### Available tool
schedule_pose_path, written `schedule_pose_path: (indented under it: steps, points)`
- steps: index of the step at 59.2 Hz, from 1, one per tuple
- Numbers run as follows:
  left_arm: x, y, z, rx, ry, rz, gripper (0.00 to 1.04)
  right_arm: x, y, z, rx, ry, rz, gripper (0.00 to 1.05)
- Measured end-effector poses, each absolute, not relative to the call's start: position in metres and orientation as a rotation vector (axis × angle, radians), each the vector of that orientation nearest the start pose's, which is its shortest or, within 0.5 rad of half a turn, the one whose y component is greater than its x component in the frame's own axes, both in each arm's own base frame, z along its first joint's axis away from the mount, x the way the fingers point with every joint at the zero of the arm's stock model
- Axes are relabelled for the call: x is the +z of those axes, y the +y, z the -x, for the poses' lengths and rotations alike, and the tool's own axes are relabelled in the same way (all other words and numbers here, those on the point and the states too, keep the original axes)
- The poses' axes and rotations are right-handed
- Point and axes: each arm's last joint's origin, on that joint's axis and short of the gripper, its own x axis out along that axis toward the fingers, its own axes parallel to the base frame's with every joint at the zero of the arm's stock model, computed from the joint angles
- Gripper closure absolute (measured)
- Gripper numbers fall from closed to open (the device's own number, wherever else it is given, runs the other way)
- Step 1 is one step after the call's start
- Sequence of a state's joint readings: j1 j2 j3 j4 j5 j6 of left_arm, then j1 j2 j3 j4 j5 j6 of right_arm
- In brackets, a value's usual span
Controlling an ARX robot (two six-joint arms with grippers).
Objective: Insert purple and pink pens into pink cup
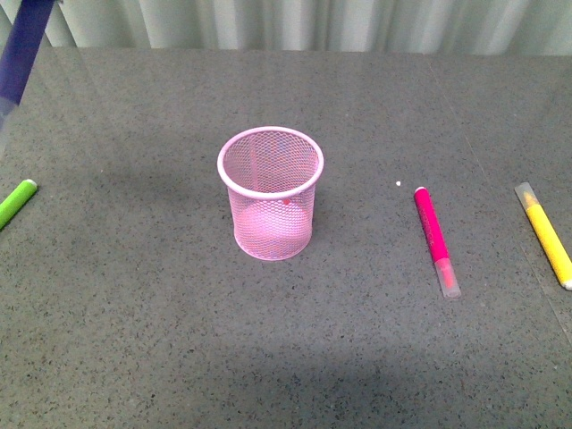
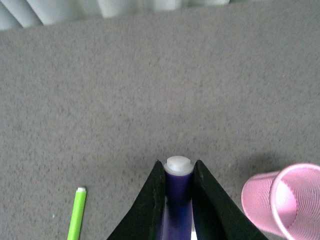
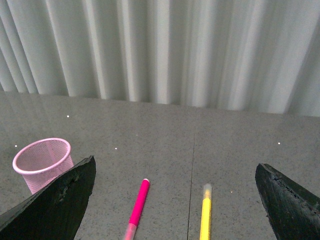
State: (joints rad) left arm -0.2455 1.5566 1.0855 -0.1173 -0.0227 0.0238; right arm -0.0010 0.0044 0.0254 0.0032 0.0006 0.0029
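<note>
The pink cup [image 1: 270, 192] stands upright and empty in the middle of the grey table. My left gripper [image 2: 178, 172] is shut on the purple pen [image 2: 178, 200], white end pointing out past the fingertips, held above the table to the left of the cup [image 2: 282, 200]. In the front view the purple pen [image 1: 22, 45] shows at the top left corner, high and tilted. The pink pen [image 1: 435, 234] lies on the table right of the cup, clear cap toward me. My right gripper [image 3: 175, 200] is open and empty, held back on the near side of the pink pen [image 3: 137, 205] and the cup [image 3: 42, 162].
A green marker [image 1: 15, 203] lies at the table's left edge, also in the left wrist view [image 2: 76, 215]. A yellow marker [image 1: 545, 234] lies at the far right, also in the right wrist view [image 3: 205, 215]. A pleated white curtain [image 3: 160, 50] backs the table.
</note>
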Motion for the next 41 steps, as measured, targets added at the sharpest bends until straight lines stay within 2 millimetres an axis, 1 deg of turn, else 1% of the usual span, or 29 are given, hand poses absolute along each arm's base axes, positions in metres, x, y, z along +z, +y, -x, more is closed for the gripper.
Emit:
schedule_pose_path:
  steps: [4,8,10,12,14,18,23,27,31,41]
  points:
    - [0.262,-0.094,-0.332,-0.225,0.538,-0.113,0.97,0.172,0.0,-0.096,-0.001,-0.024,-0.003,0.07]
    - [0.267,-0.109,-0.331,-0.245,0.48,-0.101,0.97,0.172,0.0,-0.096,-0.001,-0.024,-0.003,0.07]
    - [0.269,-0.118,-0.33,-0.255,0.455,-0.095,0.97,0.172,0.0,-0.096,-0.001,-0.024,-0.003,0.07]
    - [0.272,-0.133,-0.328,-0.267,0.413,-0.087,0.97,0.172,0.0,-0.096,-0.001,-0.024,-0.003,0.07]
    - [0.273,-0.142,-0.326,-0.278,0.399,-0.082,0.97,0.172,0.0,-0.096,-0.001,-0.024,-0.003,0.07]
    - [0.271,-0.159,-0.323,-0.305,0.384,-0.076,0.97,0.172,0.0,-0.096,-0.001,-0.024,-0.003,0.07]
    - [0.261,-0.179,-0.321,-0.331,0.377,-0.089,0.97,0.172,0.0,-0.096,-0.001,-0.024,-0.003,0.07]
    - [0.252,-0.19,-0.322,-0.342,0.377,-0.098,0.97,0.172,0.0,-0.096,-0.001,-0.024,-0.003,0.07]
    - [0.244,-0.196,-0.323,-0.337,0.383,-0.106,0.97,0.172,0.0,-0.096,-0.001,-0.024,-0.003,0.07]
    - [0.233,-0.203,-0.327,-0.316,0.366,-0.105,0.97,0.172,0.0,-0.096,-0.001,-0.024,-0.003,0.07]
